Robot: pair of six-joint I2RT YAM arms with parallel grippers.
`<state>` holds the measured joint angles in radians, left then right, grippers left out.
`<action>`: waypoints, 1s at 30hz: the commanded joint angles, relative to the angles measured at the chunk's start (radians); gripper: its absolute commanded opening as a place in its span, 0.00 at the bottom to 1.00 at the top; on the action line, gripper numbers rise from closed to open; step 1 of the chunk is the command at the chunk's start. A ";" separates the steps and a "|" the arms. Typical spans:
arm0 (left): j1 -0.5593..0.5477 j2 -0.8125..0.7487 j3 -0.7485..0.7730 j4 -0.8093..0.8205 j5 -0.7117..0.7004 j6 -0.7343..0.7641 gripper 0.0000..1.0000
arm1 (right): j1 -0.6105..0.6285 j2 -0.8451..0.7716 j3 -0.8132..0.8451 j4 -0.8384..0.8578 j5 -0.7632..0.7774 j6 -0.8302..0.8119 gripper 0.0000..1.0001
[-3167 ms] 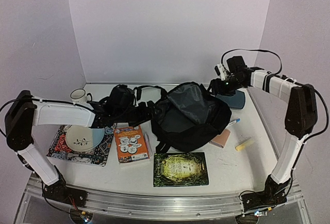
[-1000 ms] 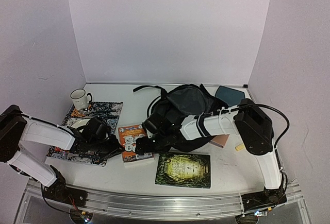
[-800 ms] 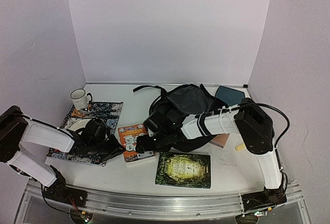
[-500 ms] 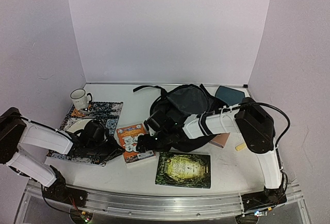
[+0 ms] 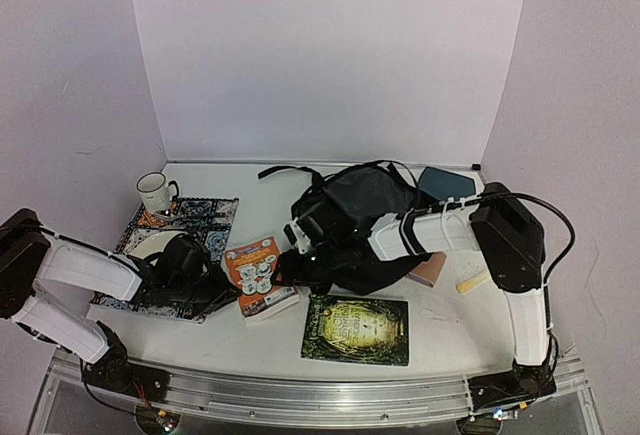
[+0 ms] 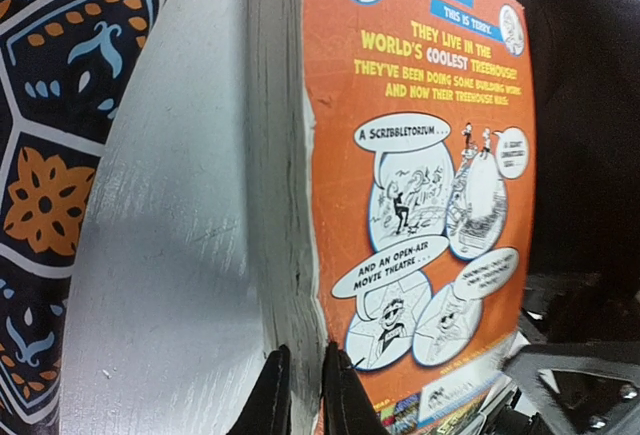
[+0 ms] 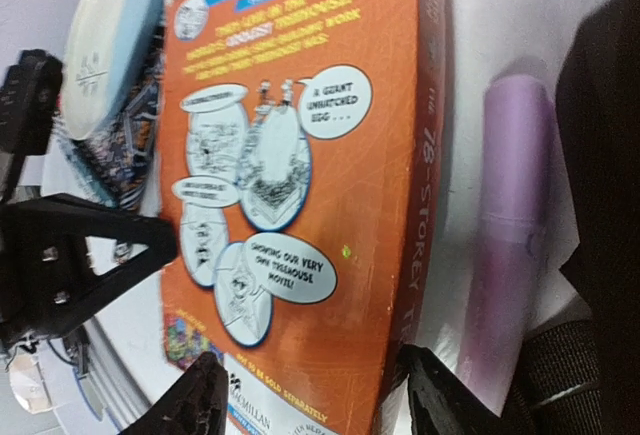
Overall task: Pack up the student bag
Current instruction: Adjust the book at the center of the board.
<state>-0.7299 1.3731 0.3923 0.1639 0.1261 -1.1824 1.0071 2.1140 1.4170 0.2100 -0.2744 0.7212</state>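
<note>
The student bag (image 5: 355, 200), a black backpack with its grey lining showing, lies at the table's middle back. An orange comic-cover book (image 5: 258, 273) lies tilted just left of it. My right gripper (image 5: 283, 273) reaches across the bag's front. In the right wrist view its fingers (image 7: 205, 395) straddle the book (image 7: 300, 155), one at the cover's outer edge and one at the spine, closed in on it. My left gripper (image 5: 222, 290) sits at the book's left side, nearly shut. Its tips (image 6: 300, 400) press against the page edge of the book (image 6: 420, 155).
A purple pen (image 7: 510, 245) lies between the book's spine and the bag. A green book (image 5: 355, 327) is at the front. A plate (image 5: 150, 245) on a patterned mat (image 5: 195, 217) and a mug (image 5: 152, 188) are left. A pink pad (image 5: 432, 272), yellow marker (image 5: 471, 280) and blue-grey tray (image 5: 445, 184) are right.
The right gripper's jaws have narrowed onto the orange book, which has turned slightly. The left gripper has closed a little more at the book's left edge.
</note>
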 commanded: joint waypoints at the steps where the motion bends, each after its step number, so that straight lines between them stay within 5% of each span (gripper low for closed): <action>1: -0.042 0.005 0.028 0.009 0.043 -0.011 0.05 | 0.063 -0.094 0.029 0.275 -0.271 -0.006 0.55; 7: -0.043 -0.039 0.023 0.023 0.019 -0.040 0.10 | 0.063 -0.103 -0.014 0.346 -0.290 0.019 0.46; 16: -0.052 -0.056 0.020 0.092 0.015 -0.082 0.12 | 0.062 -0.068 -0.013 0.343 -0.256 0.032 0.45; 30: -0.052 -0.069 0.022 0.097 0.002 -0.084 0.13 | 0.063 -0.034 0.007 0.158 -0.136 -0.073 0.63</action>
<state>-0.7807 1.3340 0.3920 0.2056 0.1287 -1.2622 1.0699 2.0789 1.3998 0.4213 -0.4263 0.7003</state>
